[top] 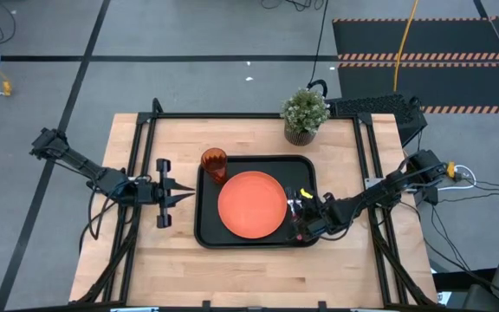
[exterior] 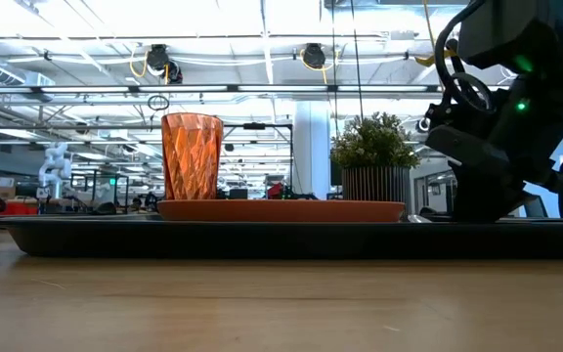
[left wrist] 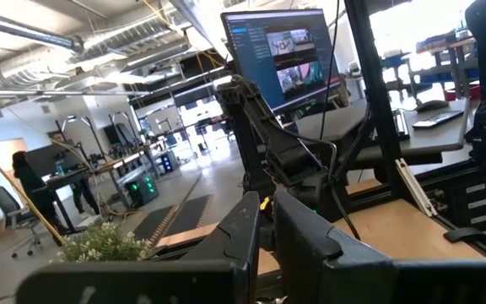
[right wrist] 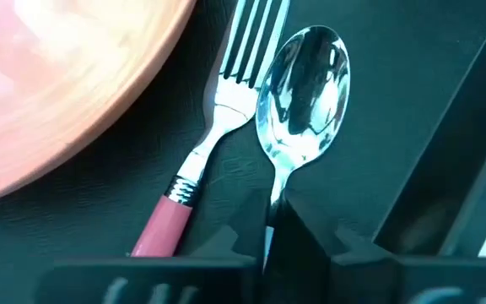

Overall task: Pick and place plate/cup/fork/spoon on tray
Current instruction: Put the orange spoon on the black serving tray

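The black tray lies mid-table with the orange plate on it and the amber cup in its far left corner. In the right wrist view the fork, pink-handled, lies on the tray floor beside the plate. The spoon lies next to the fork. My right gripper is over the tray's right end, shut on the spoon. My left gripper hovers shut just left of the tray, holding nothing. My right gripper pinches the spoon's thin metal neck just behind the bowl, between its two fingers. The fingers slant down from the table's right side and run along the spoon. They hide its handle. The bowl points away from them, low over or on the tray floor.
A potted green plant stands at the table's far edge behind the tray's right corner. Bare wood lies along the near edge. Black frame rails run down both sides of the table.
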